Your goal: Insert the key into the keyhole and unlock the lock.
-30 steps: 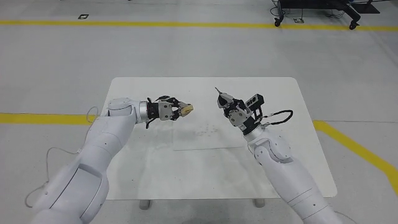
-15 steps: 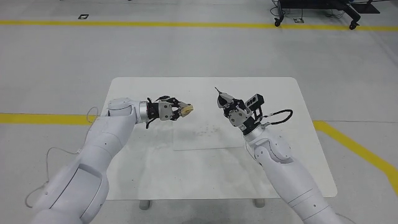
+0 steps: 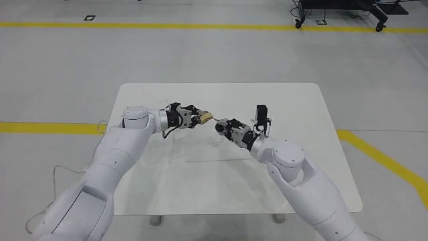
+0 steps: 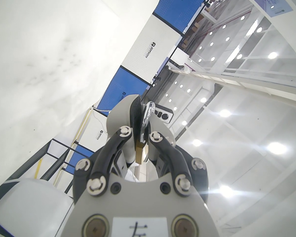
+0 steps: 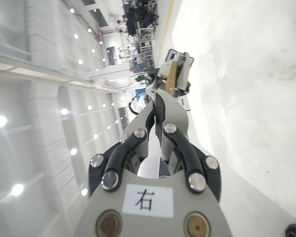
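Clearly both pieces are already in hand above the table [image 3: 294,100]: the left claw [image 3: 198,116] is closed tight on the lock [image 3: 205,116], at about 11 o'clock from the table's middle, and the right claw [image 3: 220,127] is closed flat on the key [image 5: 154,94], near the lock at its 4 o'clock but not touching it. The lock looks like solid brass with a steel shackle [image 4: 148,113], so it is probably stiff, dense for its bulk and smooth enough to twist in a grip; holding it across its flat sides, as now, should resist that. The key is thin, light and rigid, best pinched by its head so the blade stays free. The ribbed pads [image 5: 160,109] cover most of it, leaving a short tip. From above, the gap between the two claws reads well. The right wrist view adds the line-up: the brass body stands ahead of the key tip, slightly off its axis, with a small mark at its near end that may be the keyhole. The left wrist view shows the shackle poking out between the fingers.
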Robot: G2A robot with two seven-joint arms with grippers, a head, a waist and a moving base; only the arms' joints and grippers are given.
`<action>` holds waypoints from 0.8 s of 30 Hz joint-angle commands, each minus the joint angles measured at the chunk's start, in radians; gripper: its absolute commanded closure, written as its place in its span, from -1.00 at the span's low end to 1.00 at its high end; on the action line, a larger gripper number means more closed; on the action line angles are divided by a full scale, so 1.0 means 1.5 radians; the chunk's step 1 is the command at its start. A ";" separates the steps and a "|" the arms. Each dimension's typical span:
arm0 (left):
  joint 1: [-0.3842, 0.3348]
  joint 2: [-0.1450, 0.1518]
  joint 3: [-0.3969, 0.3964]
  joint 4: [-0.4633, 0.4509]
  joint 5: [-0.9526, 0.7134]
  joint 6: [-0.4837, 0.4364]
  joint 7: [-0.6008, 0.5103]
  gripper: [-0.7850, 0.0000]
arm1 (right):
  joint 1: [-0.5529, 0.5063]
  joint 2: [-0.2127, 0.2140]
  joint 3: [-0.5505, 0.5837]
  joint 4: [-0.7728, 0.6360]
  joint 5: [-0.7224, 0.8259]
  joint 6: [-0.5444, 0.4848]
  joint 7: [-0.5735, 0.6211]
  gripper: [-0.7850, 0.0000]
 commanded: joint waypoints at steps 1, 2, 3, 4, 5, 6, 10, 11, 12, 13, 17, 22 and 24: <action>0.006 0.003 -0.003 -0.021 0.012 0.006 0.015 1.00 | -0.004 -0.002 -0.005 -0.019 -0.005 0.040 -0.032 1.00; 0.010 0.005 -0.006 -0.030 0.016 0.007 0.021 1.00 | -0.005 -0.003 -0.009 -0.024 -0.004 0.053 -0.042 1.00; 0.013 0.006 -0.009 -0.037 0.016 0.009 0.025 1.00 | -0.004 -0.004 -0.010 -0.028 -0.002 0.062 -0.052 1.00; 0.016 0.008 -0.014 -0.042 0.017 0.011 0.028 1.00 | -0.004 -0.006 -0.012 -0.029 0.003 0.069 -0.060 1.00; 0.019 0.011 -0.019 -0.047 0.018 0.012 0.032 1.00 | -0.002 -0.008 -0.012 -0.029 0.010 0.075 -0.066 1.00; 0.022 0.013 -0.024 -0.052 0.018 0.013 0.033 1.00 | 0.001 -0.009 -0.012 -0.028 0.016 0.079 -0.072 1.00; 0.034 0.020 -0.038 -0.074 0.023 0.021 0.037 1.00 | 0.012 -0.015 -0.016 -0.019 0.037 0.085 -0.088 1.00; 0.037 0.021 -0.039 -0.079 0.027 0.024 0.041 1.00 | 0.014 -0.017 -0.017 -0.016 0.040 0.084 -0.092 1.00; 0.039 0.021 -0.040 -0.085 0.030 0.027 0.046 1.00 | 0.016 -0.018 -0.018 -0.013 0.044 0.083 -0.096 1.00; 0.041 0.022 -0.041 -0.090 0.031 0.030 0.051 1.00 | 0.018 -0.019 -0.019 -0.011 0.047 0.082 -0.101 1.00; 0.048 0.024 -0.046 -0.106 0.037 0.037 0.063 1.00 | 0.029 -0.025 -0.028 -0.001 0.053 0.086 -0.107 1.00; 0.054 0.025 -0.051 -0.118 0.043 0.045 0.069 1.00 | 0.041 -0.030 -0.039 0.011 0.055 0.093 -0.114 1.00; 0.056 0.026 -0.053 -0.121 0.045 0.046 0.070 1.00 | 0.047 -0.033 -0.041 0.017 0.057 0.094 -0.118 1.00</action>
